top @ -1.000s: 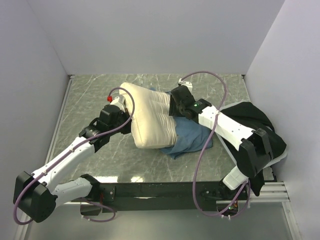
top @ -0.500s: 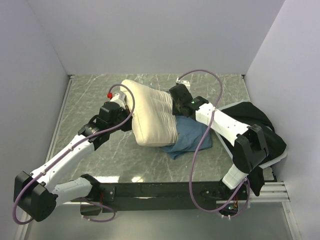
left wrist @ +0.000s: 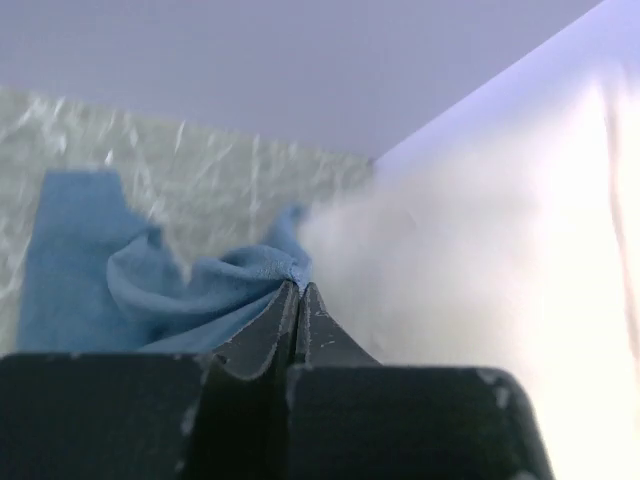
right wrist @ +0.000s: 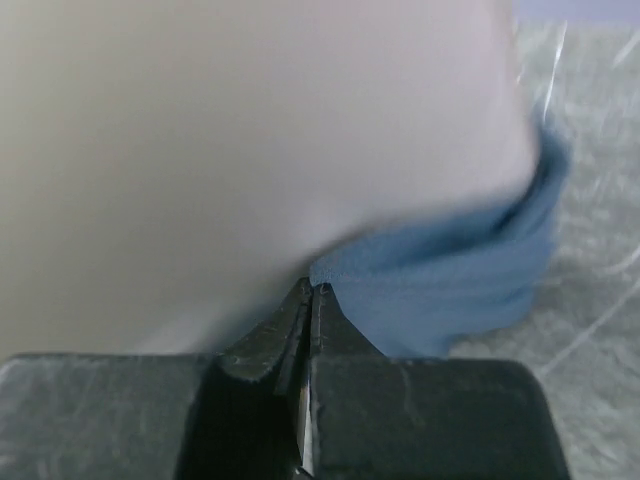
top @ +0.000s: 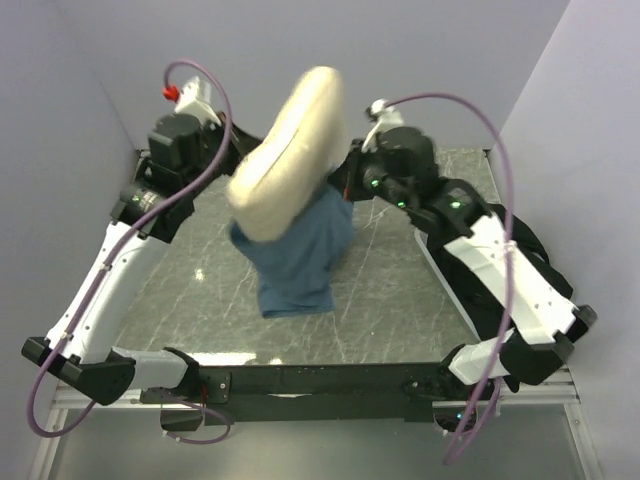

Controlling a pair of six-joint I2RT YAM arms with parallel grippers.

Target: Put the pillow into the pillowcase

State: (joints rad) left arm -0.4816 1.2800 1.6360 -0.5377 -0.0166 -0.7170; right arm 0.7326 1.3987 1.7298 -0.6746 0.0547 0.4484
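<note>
I am holding both arms high above the mottled grey-green stone-look table. The cream-white plump rectangular pillow is hanging tilted in the air between them. Its lower end is sitting in the mouth of the large dusty-blue soft cloth pillowcase, whose closed end is dangling toward the table; I cannot tell whether it is touching. The left gripper is pressed together on a fold of the blue rim, right against the pillow's side. The right gripper is likewise pinching the rim under the pillow's bulge.

What is worrying me is that most of the pillow is sticking out above the mouth and leaning over. I am judging that an uneven or hard shake could tip it out over the rim. Each pinch is also biting only a thin edge of cloth, so the pillow's weight could tug the hem free.

A second ago the pillow and pillowcase were lying on the table with both arms low. Since then the right fingers have closed, both arms have risen, and the pillow is airborne.
</note>
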